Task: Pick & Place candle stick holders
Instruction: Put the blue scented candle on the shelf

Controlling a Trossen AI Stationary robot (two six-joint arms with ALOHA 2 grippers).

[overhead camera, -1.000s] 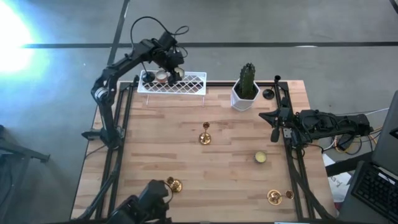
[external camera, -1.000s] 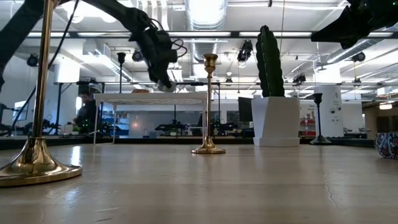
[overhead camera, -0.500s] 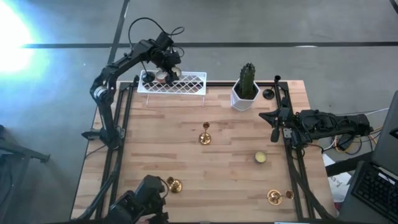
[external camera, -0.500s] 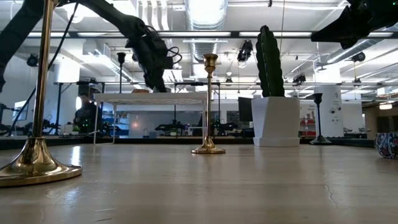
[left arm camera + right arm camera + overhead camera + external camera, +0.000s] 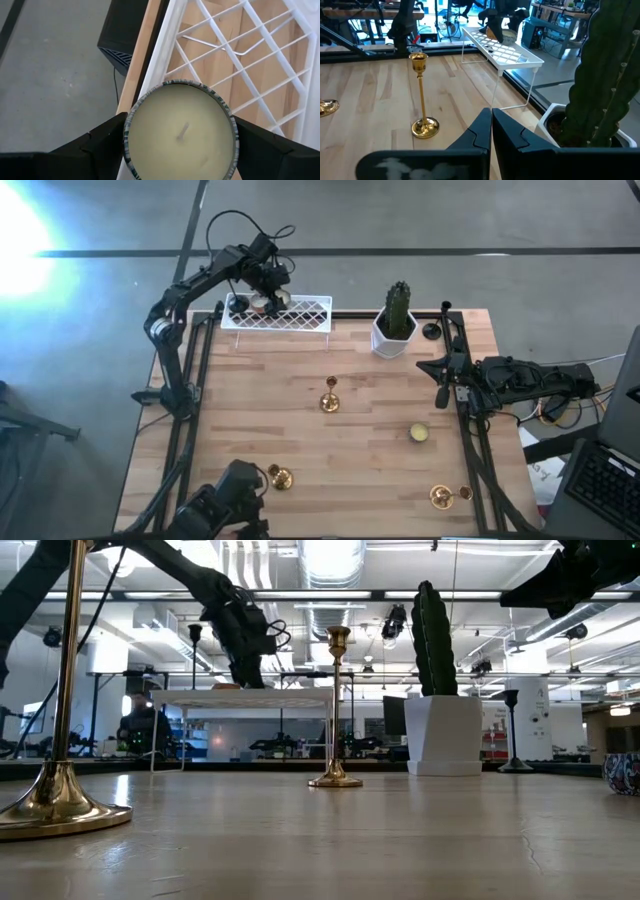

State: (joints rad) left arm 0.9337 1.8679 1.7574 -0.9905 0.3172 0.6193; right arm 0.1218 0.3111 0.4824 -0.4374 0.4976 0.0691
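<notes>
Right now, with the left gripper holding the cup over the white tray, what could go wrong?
1. The left gripper holds the cream candle cup at the end of the white lattice tray, near the table edge; released here, it might fall off the side.
2. The tray's floor is open lattice, so the cup may settle tilted.
3. The gold stemmed holder is tall and slim; a passing arm could tip it.

Open tabletop point(image 5: 260, 410) surrounds the central gold holder point(image 5: 329, 402).
</notes>
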